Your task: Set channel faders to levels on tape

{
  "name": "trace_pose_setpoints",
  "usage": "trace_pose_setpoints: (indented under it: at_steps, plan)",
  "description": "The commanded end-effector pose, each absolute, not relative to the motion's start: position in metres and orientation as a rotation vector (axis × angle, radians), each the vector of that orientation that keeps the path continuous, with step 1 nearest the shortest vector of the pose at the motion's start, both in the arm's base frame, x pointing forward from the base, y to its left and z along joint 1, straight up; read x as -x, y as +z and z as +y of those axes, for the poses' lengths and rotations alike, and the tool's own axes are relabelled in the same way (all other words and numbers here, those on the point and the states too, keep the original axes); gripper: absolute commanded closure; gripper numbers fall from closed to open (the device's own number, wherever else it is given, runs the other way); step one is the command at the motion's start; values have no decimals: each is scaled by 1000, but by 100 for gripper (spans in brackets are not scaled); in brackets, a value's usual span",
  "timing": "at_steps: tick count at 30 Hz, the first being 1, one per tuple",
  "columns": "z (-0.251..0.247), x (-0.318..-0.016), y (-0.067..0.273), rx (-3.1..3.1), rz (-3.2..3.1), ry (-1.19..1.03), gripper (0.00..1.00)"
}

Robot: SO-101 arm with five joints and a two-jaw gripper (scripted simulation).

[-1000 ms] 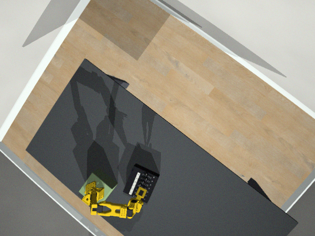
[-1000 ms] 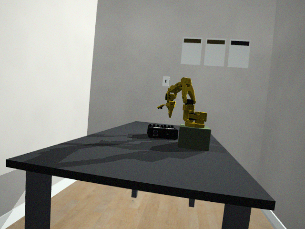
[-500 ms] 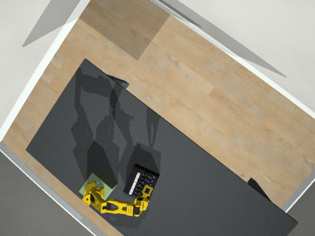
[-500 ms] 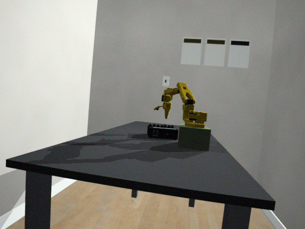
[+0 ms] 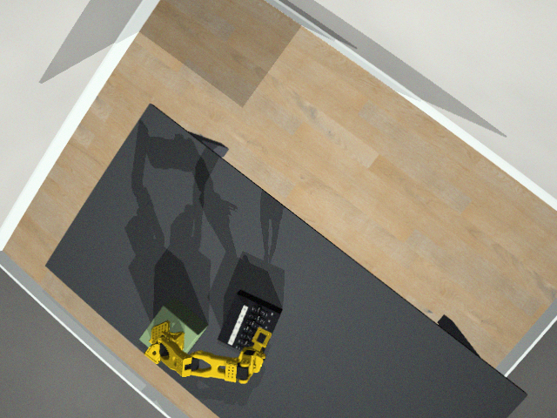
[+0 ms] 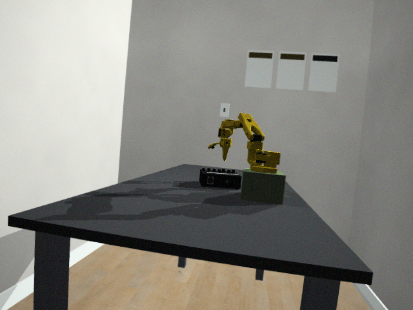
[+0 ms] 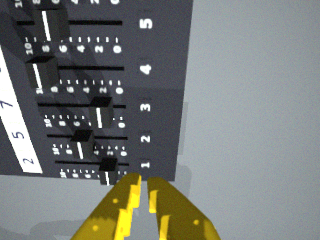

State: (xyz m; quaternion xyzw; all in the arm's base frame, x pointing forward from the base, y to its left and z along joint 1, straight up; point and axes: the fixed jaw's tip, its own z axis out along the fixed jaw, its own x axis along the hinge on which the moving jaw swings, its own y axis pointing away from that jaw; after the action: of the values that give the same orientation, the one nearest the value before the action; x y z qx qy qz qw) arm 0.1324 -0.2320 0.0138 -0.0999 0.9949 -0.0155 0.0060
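Plain room, exact type unclear (could be an office or a lab, can't tell). Pale walls [image 6: 180, 66], light wood-plank floor [image 5: 332, 130] [image 6: 133, 276], white baseboard [image 6: 81, 255]. Three sheets [image 6: 290, 70] with dark top bands in a row on the wall, small white switch plate [image 6: 224, 109] lower down. One long dark table [image 5: 341, 287] [image 6: 186, 233], yellow robot arm [image 5: 209, 365] [image 6: 251, 128] mounted on a green block [image 5: 197, 330] [image 6: 262, 186] on it, so set up for robot work.

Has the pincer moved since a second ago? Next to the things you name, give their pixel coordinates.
Yes. Judged against the lighting desk [image 5: 228, 331] [image 6: 220, 183] [image 7: 167, 55] in the top view, the pincer [image 5: 254, 362] [image 6: 224, 159] [image 7: 144, 178] has shifted toward the picture's right.
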Motion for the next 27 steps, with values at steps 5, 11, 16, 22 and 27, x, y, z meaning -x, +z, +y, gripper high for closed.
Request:
trace_pose_setpoints:
  at_steps: [5,11,16,22,27]
  plan:
    - [-228,-133,8,316,3124,-7,100]
    - [-228,-133,8,316,3124,-7,100]
    - [-227,-135,6,316,3124,-7,100]
    - [-227,-136,2,316,3124,-7,100]
    - [-226,-136,2,316,3124,-7,100]
